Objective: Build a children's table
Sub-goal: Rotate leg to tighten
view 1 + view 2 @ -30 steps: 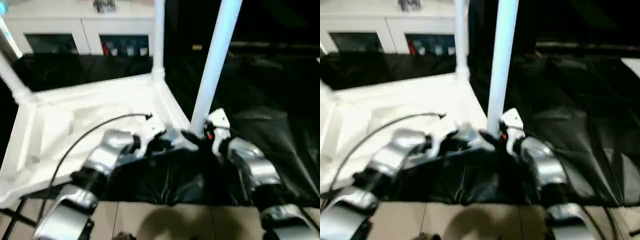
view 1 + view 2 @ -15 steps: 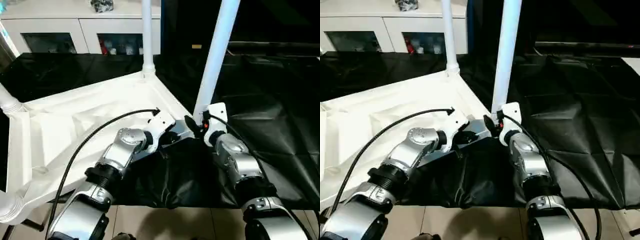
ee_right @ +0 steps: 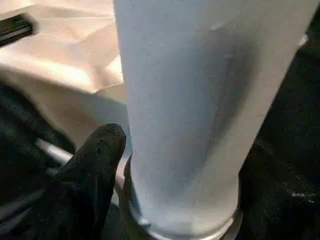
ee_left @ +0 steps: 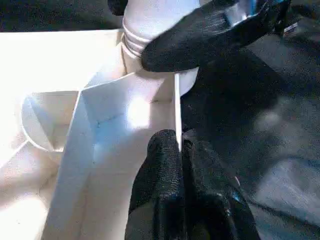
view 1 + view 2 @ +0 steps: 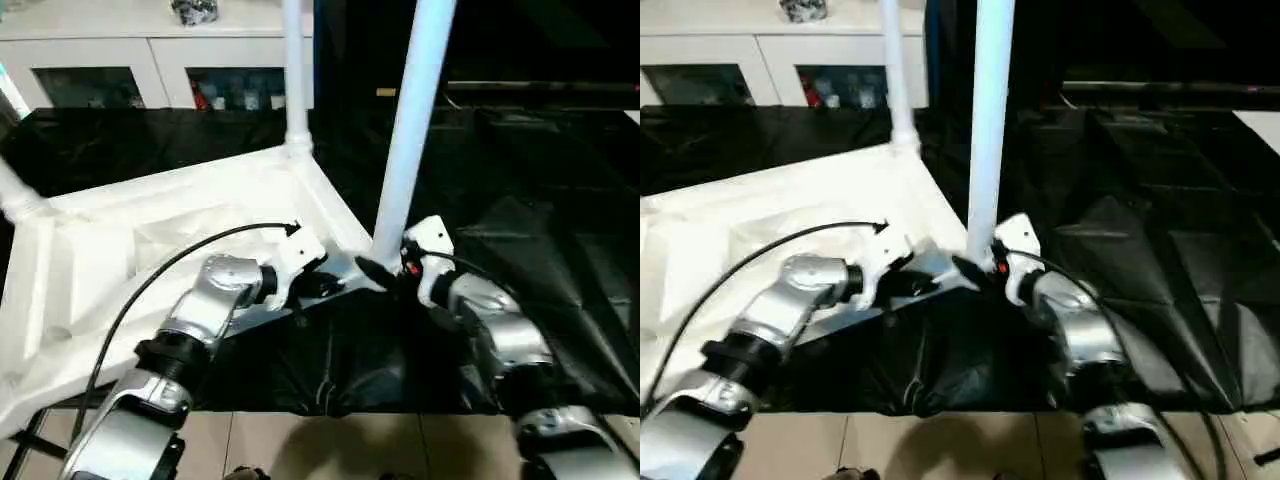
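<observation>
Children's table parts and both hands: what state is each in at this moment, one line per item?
Tabletop: upside down on the black-covered work table, ribbed underside up.
Near-corner leg: upright, base at its corner socket; seating depth unclear.
Far-corner leg: upright in its socket.
Left-corner leg: standing in its socket, leaning out of frame.
Left hand: shut on the tabletop's edge wall.
Right hand: shut on the near-corner leg's base.

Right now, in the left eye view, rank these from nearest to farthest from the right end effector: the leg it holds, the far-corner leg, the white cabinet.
1. Held leg: in the right end effector itself, at the tabletop's near corner.
2. Far-corner leg: upright, beyond and to the left.
3. White cabinet: at the back, behind the black table.
</observation>
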You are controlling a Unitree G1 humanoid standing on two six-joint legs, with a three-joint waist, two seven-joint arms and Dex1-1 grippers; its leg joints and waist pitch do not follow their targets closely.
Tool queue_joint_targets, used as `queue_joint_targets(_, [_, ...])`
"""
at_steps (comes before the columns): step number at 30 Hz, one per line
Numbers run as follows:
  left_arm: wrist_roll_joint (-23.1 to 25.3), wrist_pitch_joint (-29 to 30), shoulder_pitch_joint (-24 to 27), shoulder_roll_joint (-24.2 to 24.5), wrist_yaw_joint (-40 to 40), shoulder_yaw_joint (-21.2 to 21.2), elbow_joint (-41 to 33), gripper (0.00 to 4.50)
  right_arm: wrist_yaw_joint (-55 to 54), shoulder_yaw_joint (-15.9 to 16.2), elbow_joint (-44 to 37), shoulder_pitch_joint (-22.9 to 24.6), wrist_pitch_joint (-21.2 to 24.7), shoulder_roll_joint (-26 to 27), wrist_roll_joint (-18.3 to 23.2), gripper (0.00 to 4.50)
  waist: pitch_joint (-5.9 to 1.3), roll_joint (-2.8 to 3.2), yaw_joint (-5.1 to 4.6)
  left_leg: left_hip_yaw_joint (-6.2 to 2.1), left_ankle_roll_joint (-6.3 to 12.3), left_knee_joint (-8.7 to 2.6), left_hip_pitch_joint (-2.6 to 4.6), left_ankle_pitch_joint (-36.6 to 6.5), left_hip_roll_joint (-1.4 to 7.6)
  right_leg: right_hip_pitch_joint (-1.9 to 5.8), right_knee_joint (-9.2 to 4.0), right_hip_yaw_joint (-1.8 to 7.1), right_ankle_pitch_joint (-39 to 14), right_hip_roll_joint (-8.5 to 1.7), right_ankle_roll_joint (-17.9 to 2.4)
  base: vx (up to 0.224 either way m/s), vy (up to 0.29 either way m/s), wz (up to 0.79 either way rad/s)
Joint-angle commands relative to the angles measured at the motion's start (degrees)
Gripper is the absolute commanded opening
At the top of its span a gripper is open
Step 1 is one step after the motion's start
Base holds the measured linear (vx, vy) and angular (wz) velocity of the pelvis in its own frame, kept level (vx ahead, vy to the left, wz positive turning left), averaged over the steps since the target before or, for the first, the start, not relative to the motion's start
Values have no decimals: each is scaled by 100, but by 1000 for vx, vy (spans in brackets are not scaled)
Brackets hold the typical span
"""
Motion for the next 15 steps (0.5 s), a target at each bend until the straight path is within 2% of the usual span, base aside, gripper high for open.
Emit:
queue_joint_targets(1, [-308, -253, -61, -82, -281, -71, -391, 0, 650, 438, -331, 88, 85, 39, 143, 344, -411, -64, 26, -15, 241, -334, 168, -1977, 49, 235, -374, 11, -1695, -94, -1146, 0, 0, 0])
queue_joint_targets(8, [-390, -138, 61, 135, -813, -167, -607, 0, 1304, 635, -662, 247, 239, -281, 206, 344, -405, -60, 87, -9, 170, -341, 192, -2078, 60, 204, -380, 19, -1855, -99, -1128, 0, 0, 0])
queue_joint_targets(15, [-417, -68, 152, 254, -1032, -197, -744, 0, 1661, 792, -887, 359, 392, -448, 176, 293, -397, -73, 91, -18, 120, -349, 192, -2156, 58, 192, -392, 24, -2040, -110, -1064, 0, 0, 0])
